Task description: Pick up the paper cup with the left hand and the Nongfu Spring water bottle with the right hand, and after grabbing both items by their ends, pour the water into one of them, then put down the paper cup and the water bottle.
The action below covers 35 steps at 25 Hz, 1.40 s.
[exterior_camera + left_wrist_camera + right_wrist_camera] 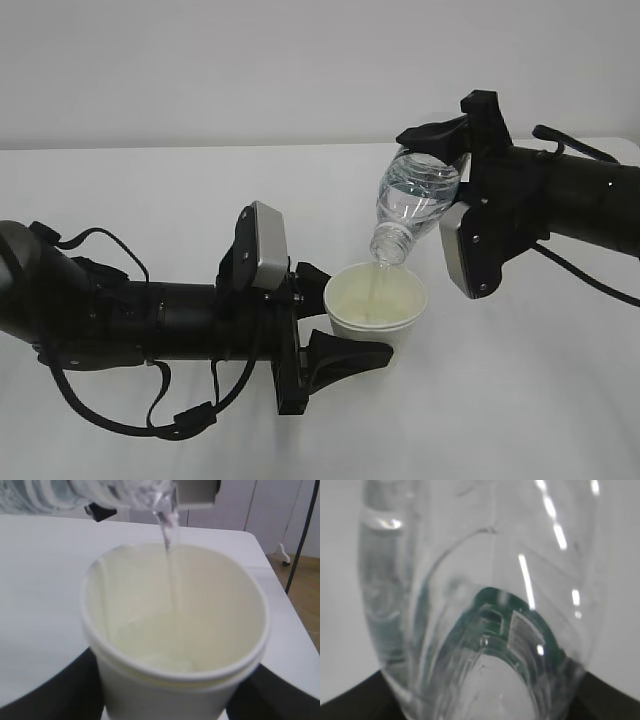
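Pouring is under way: the right tool (437, 170) grips the bottle (415, 198) by its base, neck tipped down, water (172, 565) streaming into the cup (375, 310) clamped in the left tool (330, 318) above the worktop (120, 190). Next, I judge: right the bottle, set both down

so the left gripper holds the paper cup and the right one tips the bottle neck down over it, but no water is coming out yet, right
Not quite: water is already streaming from the bottle into the paper cup, as the left wrist view shows. The rest stands: the left gripper holds the cup and the right gripper tips the bottle neck down.
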Available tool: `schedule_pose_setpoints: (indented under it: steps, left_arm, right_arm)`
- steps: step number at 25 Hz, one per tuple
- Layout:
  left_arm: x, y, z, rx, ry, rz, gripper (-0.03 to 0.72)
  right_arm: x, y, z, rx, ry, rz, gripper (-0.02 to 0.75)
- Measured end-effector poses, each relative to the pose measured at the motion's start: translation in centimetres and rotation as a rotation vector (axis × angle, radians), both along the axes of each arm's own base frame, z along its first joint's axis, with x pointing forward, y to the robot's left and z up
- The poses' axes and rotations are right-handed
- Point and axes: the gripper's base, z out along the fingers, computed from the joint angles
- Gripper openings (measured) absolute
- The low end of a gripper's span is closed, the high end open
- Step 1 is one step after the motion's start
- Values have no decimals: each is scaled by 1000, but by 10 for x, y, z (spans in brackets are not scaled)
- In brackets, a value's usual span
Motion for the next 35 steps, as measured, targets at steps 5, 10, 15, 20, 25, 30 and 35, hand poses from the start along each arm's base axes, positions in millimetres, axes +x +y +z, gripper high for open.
schedule_pose_setpoints:
  steps: [5, 10, 15, 20, 25, 30, 35]
  left_arm:
    - [0, 0, 0, 0, 4, 1, 466]
    - [0, 0, 0, -1, 6, 1, 466]
    - [0, 0, 0, -1, 6, 1, 466]
    - [0, 0, 0, -1, 6, 1, 466]
    - [0, 0, 0, -1, 6, 1, 466]
    - [0, 0, 0, -1, 6, 1, 466]
    - [0, 0, 0, -1, 8, 2, 465]
  right_arm:
    - [0, 0, 0, 0, 0, 0, 455]
    - [0, 0, 0, 0, 0, 0, 455]
    - [0, 0, 0, 0, 0, 0, 455]
    - [0, 0, 0, 0, 0, 0, 455]
    - [0, 0, 0, -2, -1, 1, 455]
    - [0, 0, 0, -2, -1, 1, 455]
    - [0, 0, 0, -2, -1, 1, 455]
